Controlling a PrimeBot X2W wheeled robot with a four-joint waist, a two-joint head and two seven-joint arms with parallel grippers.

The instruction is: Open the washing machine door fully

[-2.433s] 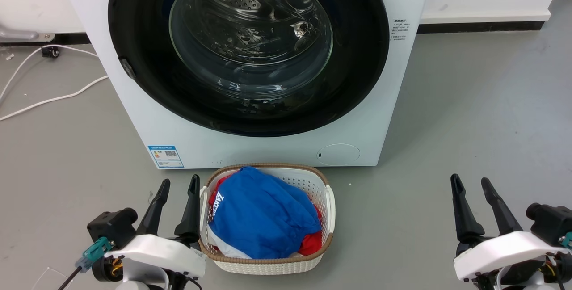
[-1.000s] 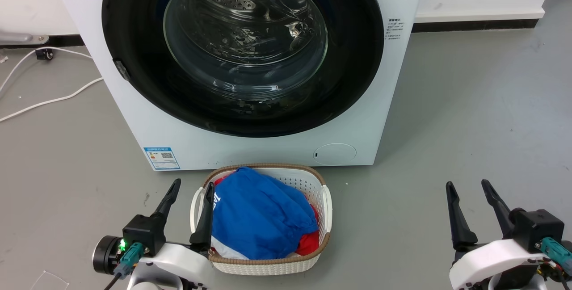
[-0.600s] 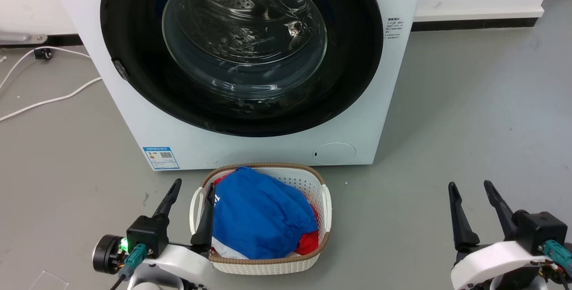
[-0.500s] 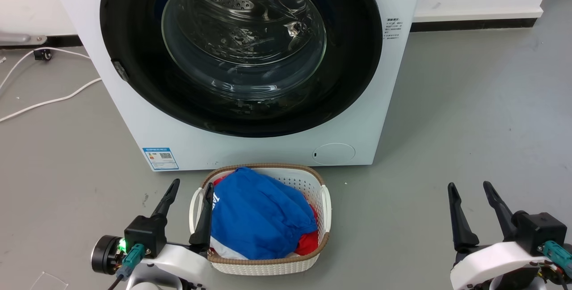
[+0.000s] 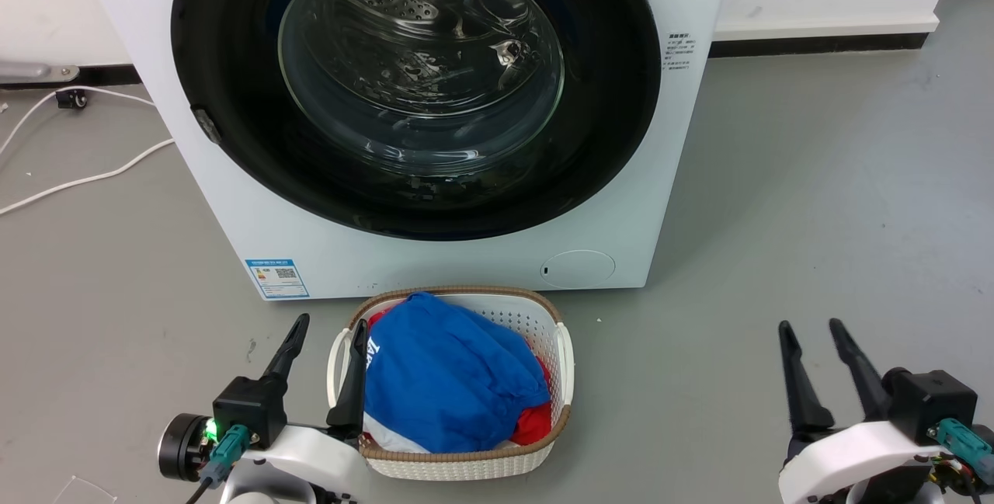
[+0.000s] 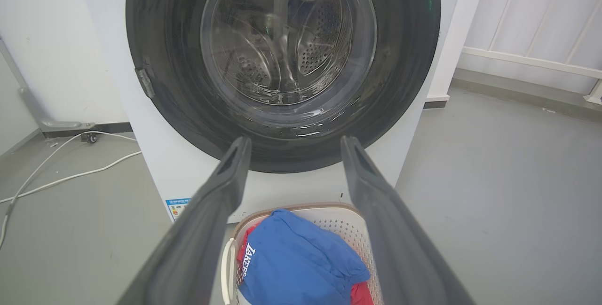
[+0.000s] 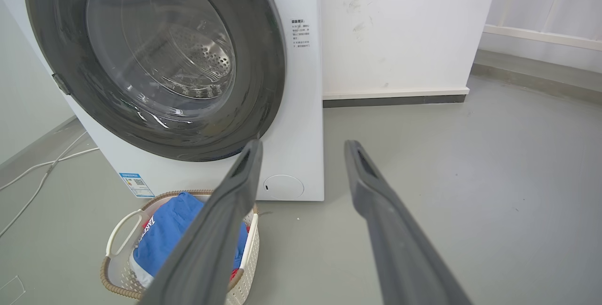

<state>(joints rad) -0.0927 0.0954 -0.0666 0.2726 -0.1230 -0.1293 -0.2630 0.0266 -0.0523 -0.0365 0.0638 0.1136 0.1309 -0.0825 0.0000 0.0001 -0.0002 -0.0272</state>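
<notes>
Head view: the washing machine door (image 5: pixel 415 88) sits closed, flush in the front of the washing machine (image 5: pixel 435 263), a small grey catch (image 5: pixel 206 125) on its left rim — the likely place to pull. A laundry basket (image 5: pixel 565 364) of clothes waits just below. Left gripper (image 5: pixel 331 321) and right gripper (image 5: pixel 809 325) hang low either side, jaws spread and empty — seemingly poised to reach.
</notes>
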